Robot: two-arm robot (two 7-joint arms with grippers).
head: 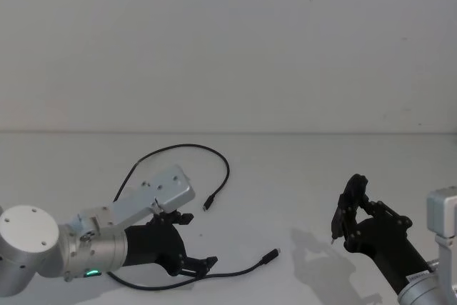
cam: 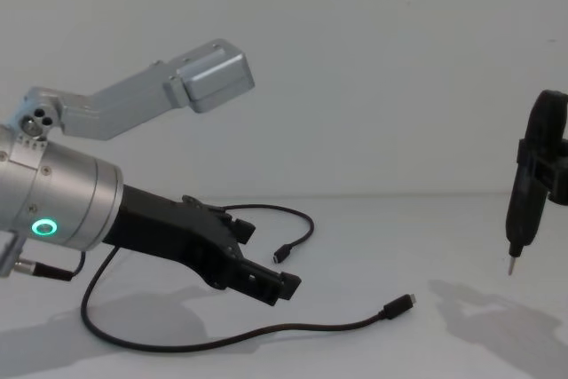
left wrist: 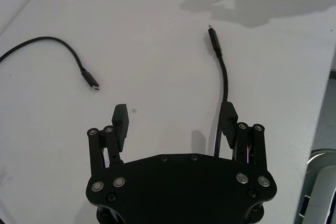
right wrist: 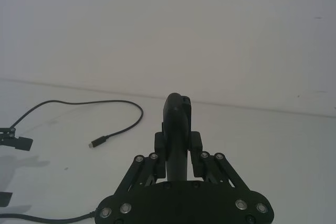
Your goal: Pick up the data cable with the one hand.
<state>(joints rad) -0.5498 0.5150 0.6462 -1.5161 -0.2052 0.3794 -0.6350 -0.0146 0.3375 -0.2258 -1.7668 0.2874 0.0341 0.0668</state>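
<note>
Left gripper (head: 194, 242) is hovering low over the white table (head: 300, 176), its fingers (left wrist: 122, 121) spreading wide and clasping nothing. The data cable (head: 178, 147) is lying slack on the table in a long loop. One strand is passing just beside one of the fingers, with its plug (left wrist: 212, 38) lying ahead of the jaws. Right gripper (head: 353, 201) is hanging well apart on the right, its fingers closing on a dark pen-like tool (cam: 528, 193) that is pointing its thin metal tip downward.
</note>
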